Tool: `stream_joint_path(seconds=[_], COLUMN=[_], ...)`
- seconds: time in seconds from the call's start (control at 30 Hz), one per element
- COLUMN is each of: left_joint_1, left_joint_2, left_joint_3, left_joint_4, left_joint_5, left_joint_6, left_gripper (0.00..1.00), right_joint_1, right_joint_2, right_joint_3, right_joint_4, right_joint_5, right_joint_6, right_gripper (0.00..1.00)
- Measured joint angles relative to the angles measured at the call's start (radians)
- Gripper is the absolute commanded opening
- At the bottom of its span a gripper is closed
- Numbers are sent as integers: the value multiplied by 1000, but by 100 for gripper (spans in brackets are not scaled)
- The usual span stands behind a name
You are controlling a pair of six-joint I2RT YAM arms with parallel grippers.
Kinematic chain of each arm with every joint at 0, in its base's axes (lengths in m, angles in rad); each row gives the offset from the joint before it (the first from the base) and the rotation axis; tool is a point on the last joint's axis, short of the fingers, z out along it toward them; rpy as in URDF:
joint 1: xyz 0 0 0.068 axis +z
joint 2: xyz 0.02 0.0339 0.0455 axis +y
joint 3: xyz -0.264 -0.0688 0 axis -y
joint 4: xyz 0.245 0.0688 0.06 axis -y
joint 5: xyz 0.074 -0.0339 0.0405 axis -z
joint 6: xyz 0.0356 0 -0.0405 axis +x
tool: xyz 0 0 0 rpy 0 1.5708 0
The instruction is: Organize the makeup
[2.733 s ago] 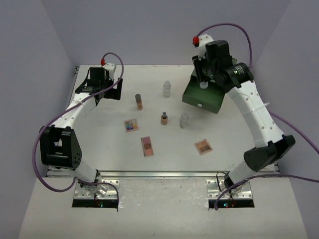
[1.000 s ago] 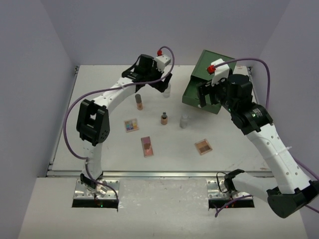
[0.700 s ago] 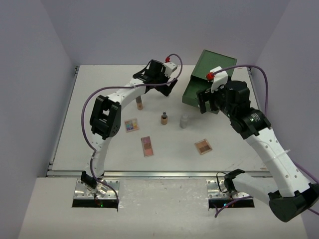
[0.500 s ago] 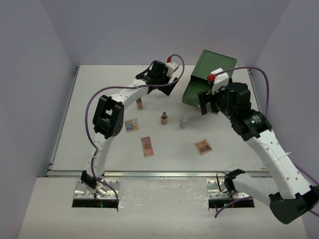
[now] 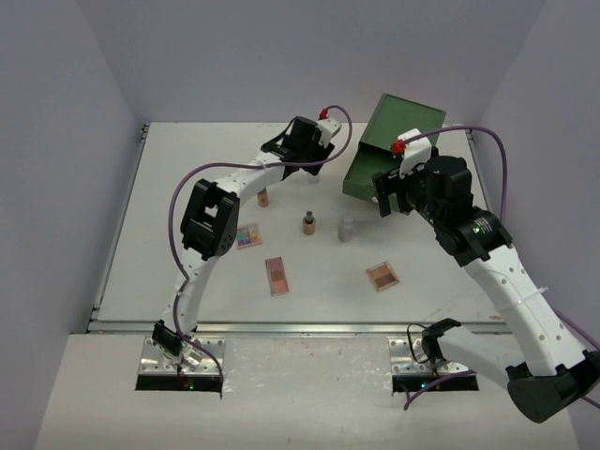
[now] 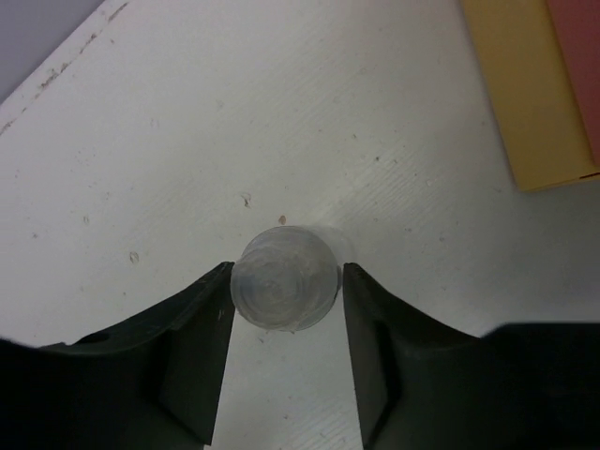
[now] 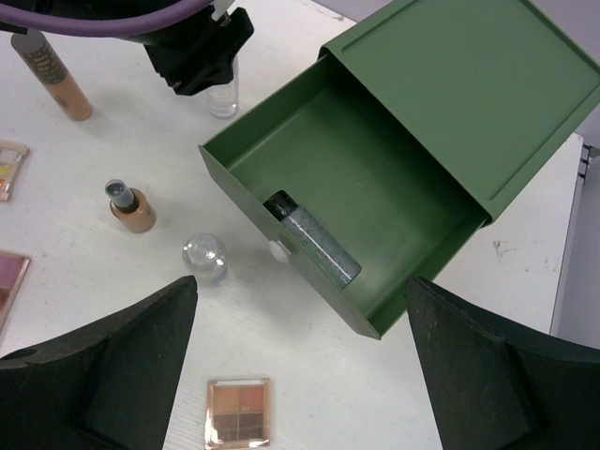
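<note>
While left gripper (image 6: 286, 283) clasps it, clear bottle (image 6: 284, 277) upright, axis vertical

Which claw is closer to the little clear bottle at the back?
Left. The left claw grips the small clear round bottle; the right claw hangs above the open green drawer box.

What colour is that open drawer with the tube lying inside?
Dark green; the drawer shows best in the right wrist view.

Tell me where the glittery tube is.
Right wrist view: the glittery tube lies inside the open green drawer, along its front wall, just behind the white knob.
</note>
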Motion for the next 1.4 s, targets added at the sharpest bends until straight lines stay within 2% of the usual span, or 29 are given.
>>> stream_joint_path(seconds=[0.07,0.13,0.17,0.43,0.63,0.8,0.97,1.13,1.27,1.4], left_joint_1=[0,0,0,0,15,55,100,105,63,-21], left_joint_2=[1,2,3,6,-4,-138,-294,-422,-471,-448], left_joint_3=[0,0,0,6,118,145,217,220,146,72], left_joint_4=[10,19,23,27,-37,-32,-21,43,98,107], left_joint_5=[0,0,-1,-25,-72,-63,46,279,447,519], left_joint_6=[-1,-4,-5,-28,-114,-247,-398,-555,-643,-688], left_gripper=[29,6,0,0,0,0,0,0,0,0], right_joint_1=[0,0,0,0,0,0,0,0,-1,-1], right_joint_2=[0,0,-1,-35,-55,-59,-63,-84,-114,-136], right_joint_3=[0,0,0,0,0,0,0,0,0,0], right_joint_4=[-2,-8,-13,-30,-33,-36,-43,-52,-57,-57], right_joint_5=[5,10,12,35,107,156,189,233,286,337], right_joint_6=[-3,-3,-4,-11,37,105,149,178,201,210], right_gripper=[92,92,92,92,93,93,94,94,95,95])
